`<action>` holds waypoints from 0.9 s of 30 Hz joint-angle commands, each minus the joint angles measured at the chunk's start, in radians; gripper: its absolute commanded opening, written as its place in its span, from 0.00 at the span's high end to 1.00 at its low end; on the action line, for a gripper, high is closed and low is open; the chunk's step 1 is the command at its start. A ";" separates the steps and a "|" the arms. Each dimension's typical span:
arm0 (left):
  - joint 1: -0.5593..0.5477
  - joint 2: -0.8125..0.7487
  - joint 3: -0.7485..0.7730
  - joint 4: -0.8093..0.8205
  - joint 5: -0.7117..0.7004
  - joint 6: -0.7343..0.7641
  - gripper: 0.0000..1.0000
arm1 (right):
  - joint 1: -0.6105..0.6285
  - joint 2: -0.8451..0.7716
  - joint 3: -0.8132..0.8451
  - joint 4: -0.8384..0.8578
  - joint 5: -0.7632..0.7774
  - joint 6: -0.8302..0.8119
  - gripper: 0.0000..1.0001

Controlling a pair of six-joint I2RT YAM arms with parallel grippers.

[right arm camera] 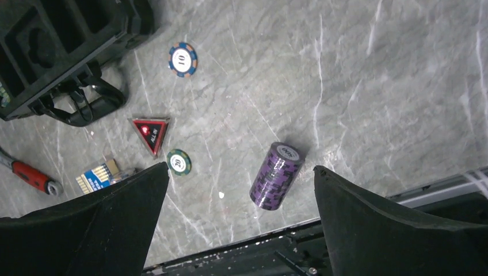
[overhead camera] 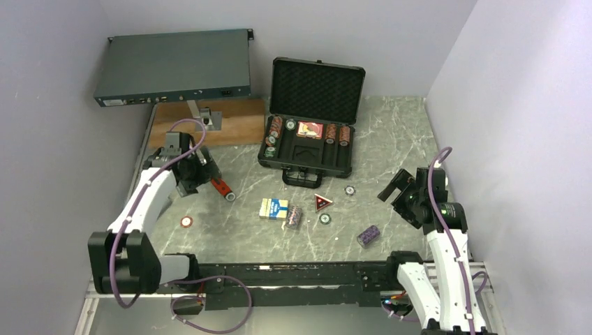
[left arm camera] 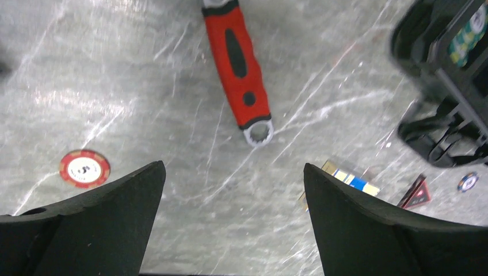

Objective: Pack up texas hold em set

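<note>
**dealer_dan:** where's the poker stuff at?

**chipmunk:** Black hard case (overhead camera: 317,91) sits open at the far middle, lid up so the foam slots are reachable, I guess. Striped purple chip roll (right arm camera: 275,175) lies sideways below the right gripper (right arm camera: 240,168), which is spread wide and empty. Left gripper (left arm camera: 232,165) is spread too, near the rubbery red wrench (left arm camera: 239,63).

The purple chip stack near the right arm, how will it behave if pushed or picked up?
The purple chip stack lies on its side on the smooth table, so a nudge would probably roll it. It looks like shrink-wrapped chips, so gripping across the round side should hold it together.
</note>
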 commanded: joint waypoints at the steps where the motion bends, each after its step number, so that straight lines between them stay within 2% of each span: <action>1: -0.004 -0.120 -0.043 -0.039 0.032 0.071 0.04 | 0.001 0.024 -0.014 -0.053 -0.003 0.088 0.00; 10: -0.014 -0.308 -0.144 -0.035 0.056 0.191 0.01 | 0.001 0.049 -0.080 -0.154 -0.005 0.262 0.00; 22: -0.022 -0.459 -0.148 -0.096 0.079 0.191 0.00 | 0.003 0.132 -0.182 -0.141 -0.054 0.392 0.01; 27: -0.036 -0.496 -0.167 -0.066 0.084 0.190 0.00 | 0.013 0.145 -0.232 -0.093 -0.075 0.453 0.09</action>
